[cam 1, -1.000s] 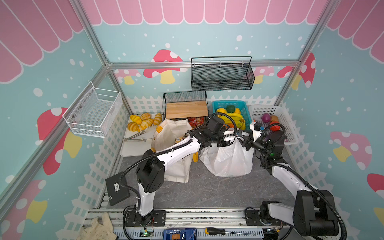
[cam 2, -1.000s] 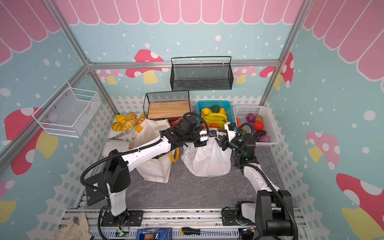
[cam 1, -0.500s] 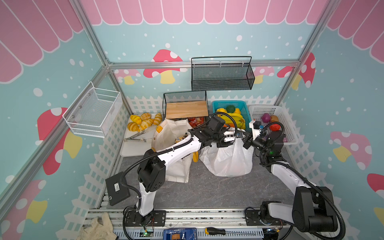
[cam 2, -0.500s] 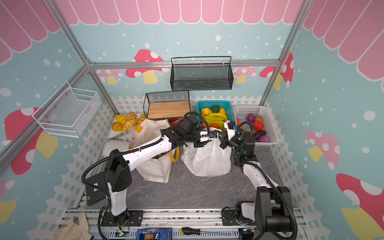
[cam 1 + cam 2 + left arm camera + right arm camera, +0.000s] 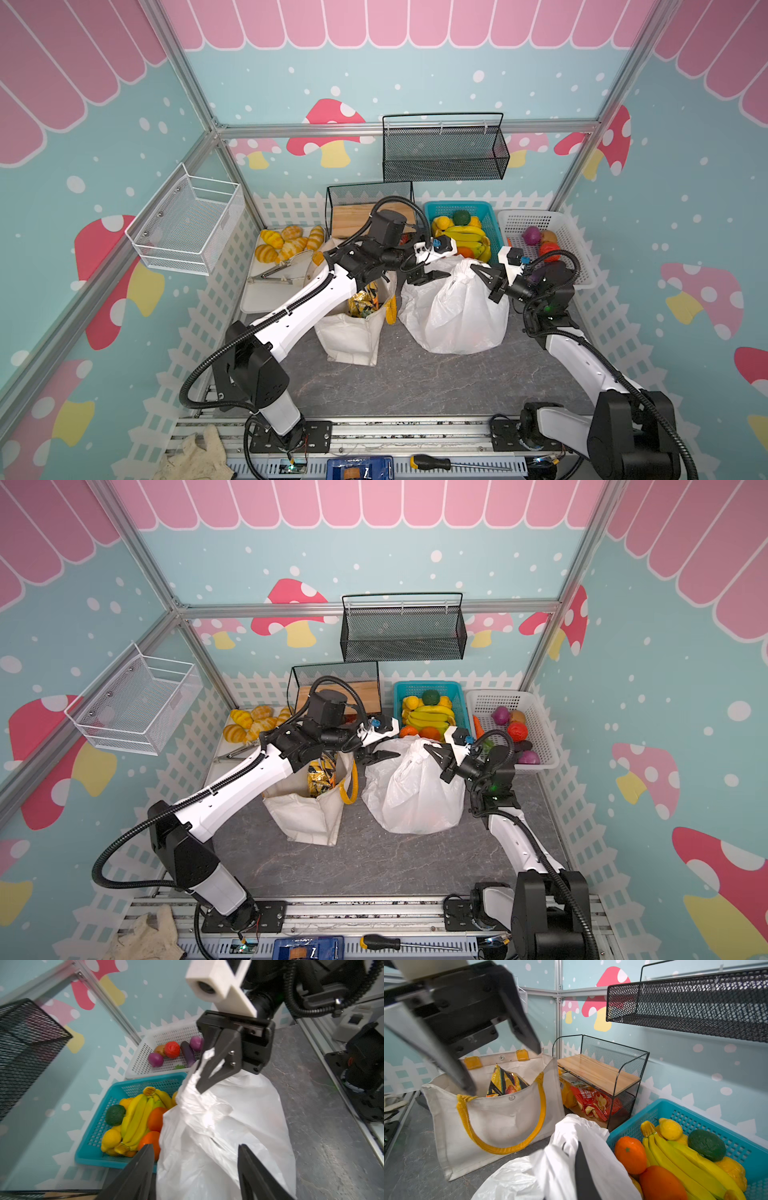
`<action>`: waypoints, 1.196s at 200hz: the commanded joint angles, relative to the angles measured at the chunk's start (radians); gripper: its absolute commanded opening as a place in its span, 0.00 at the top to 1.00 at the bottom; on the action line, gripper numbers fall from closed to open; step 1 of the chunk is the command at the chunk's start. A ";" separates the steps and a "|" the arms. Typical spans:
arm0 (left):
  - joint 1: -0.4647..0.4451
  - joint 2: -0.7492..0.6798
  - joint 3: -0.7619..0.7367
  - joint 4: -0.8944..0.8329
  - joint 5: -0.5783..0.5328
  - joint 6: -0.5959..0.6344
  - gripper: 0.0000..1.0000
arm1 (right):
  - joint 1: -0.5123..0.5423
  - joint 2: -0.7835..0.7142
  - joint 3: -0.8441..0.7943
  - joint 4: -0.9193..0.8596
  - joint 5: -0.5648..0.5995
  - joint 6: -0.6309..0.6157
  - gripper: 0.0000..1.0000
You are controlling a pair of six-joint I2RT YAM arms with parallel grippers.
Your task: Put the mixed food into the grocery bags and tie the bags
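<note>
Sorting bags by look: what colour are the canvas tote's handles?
Yellow-orange handles on the cream tote; clearest in the right wrist view.

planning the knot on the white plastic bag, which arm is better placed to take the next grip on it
Left, probably. The left gripper is open, its fingers clear of the white plastic bag, to the left of the twist. The right gripper is shut on the bag's twisted top, so it is occupied.
</note>
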 commanded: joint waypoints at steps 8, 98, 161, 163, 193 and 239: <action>-0.005 0.099 0.067 0.011 0.010 -0.081 0.31 | 0.002 -0.030 -0.037 0.109 -0.085 0.034 1.00; -0.058 0.281 0.253 -0.118 0.005 0.015 0.37 | 0.010 -0.007 -0.057 0.248 -0.134 0.146 1.00; -0.072 0.332 0.300 -0.124 -0.085 0.073 0.83 | 0.010 -0.006 -0.060 0.259 -0.120 0.141 1.00; -0.072 0.331 0.301 -0.123 -0.086 0.075 0.85 | 0.010 -0.007 -0.060 0.254 -0.117 0.135 1.00; -0.072 0.296 0.256 -0.086 -0.101 0.111 0.97 | 0.010 -0.040 -0.053 0.093 -0.017 -0.003 0.90; -0.073 0.251 0.189 -0.050 -0.087 0.125 1.00 | 0.012 -0.074 -0.074 -0.021 0.083 -0.165 0.62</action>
